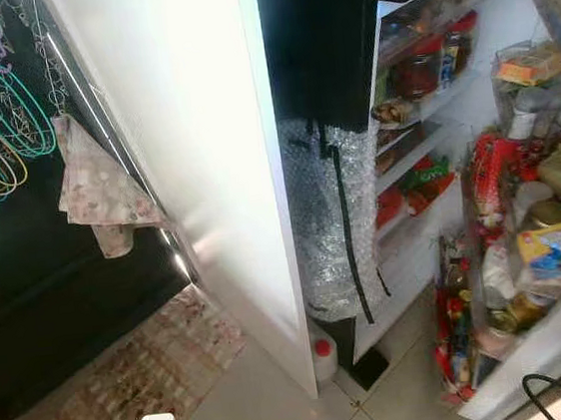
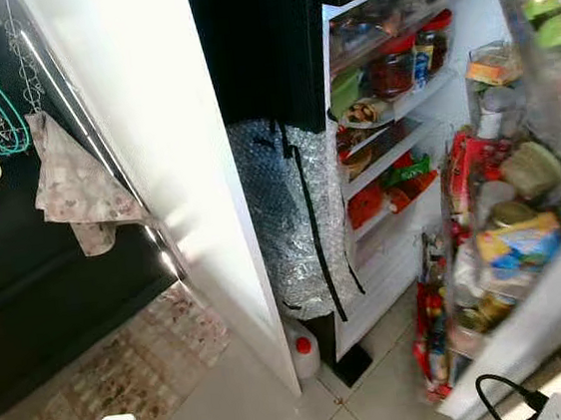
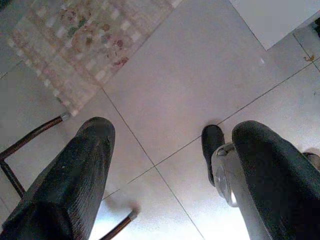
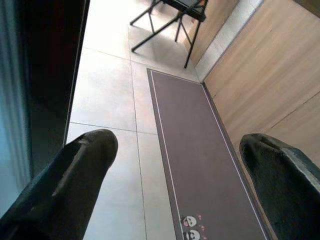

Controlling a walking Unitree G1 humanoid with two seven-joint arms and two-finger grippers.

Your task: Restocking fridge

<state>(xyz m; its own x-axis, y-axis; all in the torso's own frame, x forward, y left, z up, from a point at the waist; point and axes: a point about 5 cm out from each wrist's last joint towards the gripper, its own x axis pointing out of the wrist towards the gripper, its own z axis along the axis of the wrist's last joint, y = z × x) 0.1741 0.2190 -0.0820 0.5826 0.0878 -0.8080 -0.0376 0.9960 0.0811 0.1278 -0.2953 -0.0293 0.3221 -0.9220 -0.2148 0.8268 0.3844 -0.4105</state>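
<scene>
The fridge (image 1: 424, 145) stands open ahead with crowded door shelves (image 1: 535, 243), while the left gripper (image 3: 165, 175) and right gripper (image 4: 175, 170) hang spread wide and empty; its jars look heavy, slick, breakable, best gripped mid-body.

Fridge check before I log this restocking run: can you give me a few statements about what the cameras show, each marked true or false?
1. The fridge door stands open, its racks packed with food. True.
2. The left gripper holds a bottle. False: its fingers are spread, empty, above the tiled floor.
3. A white jug with a red cap sits on the floor beside the fridge. True.
4. The cloth lies on the patterned rug. False: it hangs above it.
5. The right gripper is shut. False: it is open over a grey mat.
</scene>
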